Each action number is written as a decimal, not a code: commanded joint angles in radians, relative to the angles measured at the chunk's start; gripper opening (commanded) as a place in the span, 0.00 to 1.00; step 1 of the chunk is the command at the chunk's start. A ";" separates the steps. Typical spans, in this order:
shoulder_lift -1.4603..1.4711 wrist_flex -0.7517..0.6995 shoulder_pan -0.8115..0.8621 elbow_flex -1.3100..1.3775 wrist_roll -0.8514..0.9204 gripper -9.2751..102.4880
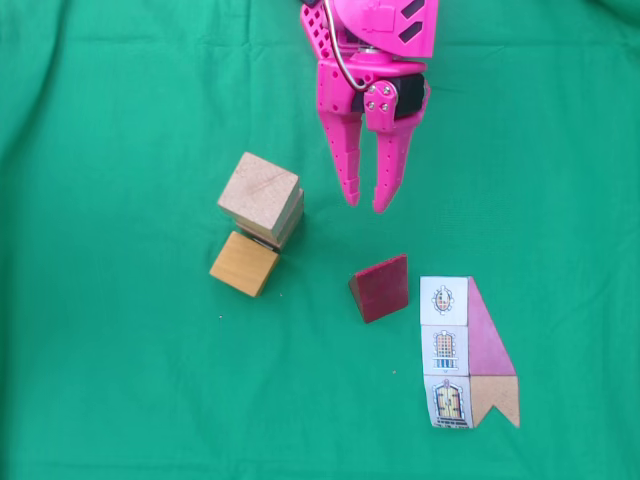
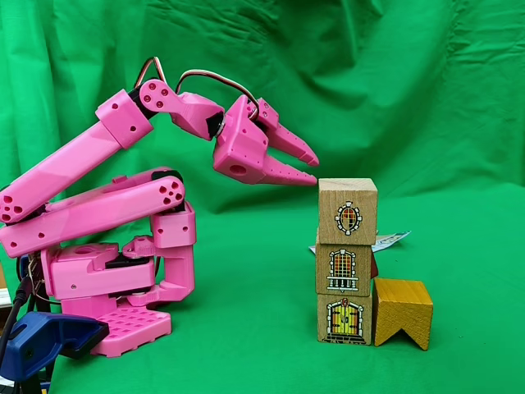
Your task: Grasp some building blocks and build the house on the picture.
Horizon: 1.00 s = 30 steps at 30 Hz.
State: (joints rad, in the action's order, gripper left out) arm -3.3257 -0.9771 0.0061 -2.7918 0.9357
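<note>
Three pale tan cubes [image 2: 346,260] stand stacked as a tower, printed with a round window, a barred window and a door. From above the tower shows as one tan cube top [image 1: 260,196]. An orange-yellow notched block [image 2: 403,310] touches the tower's base; in the top-down fixed view the orange block [image 1: 244,263] lies just below the stack. The dark red wedge [image 1: 381,287] lies alone on the cloth. The picture [image 1: 466,352] lies flat at lower right. My pink gripper [image 1: 365,204] hangs slightly open and empty, above the cloth right of the tower; the side view shows the gripper [image 2: 310,167] left of the top cube.
Green cloth [image 1: 120,380] covers the table and hangs as a backdrop. The pink arm base [image 2: 115,304] stands at left in the side view, with a blue clamp [image 2: 45,345] at its foot. Bare cloth surrounds the blocks.
</note>
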 commanded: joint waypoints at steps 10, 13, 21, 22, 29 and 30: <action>-0.072 0.110 -0.006 -0.084 0.488 0.16; -0.071 0.202 -0.008 -0.140 0.584 0.16; -0.067 0.319 -0.012 -0.255 0.726 0.16; -0.067 0.319 -0.012 -0.261 0.735 0.16; -0.066 0.319 -0.097 -0.276 0.756 0.16; -0.066 0.319 -0.107 -0.276 0.756 0.16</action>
State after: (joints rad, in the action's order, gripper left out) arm -3.3257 -0.6750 -0.0644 -3.0726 1.6858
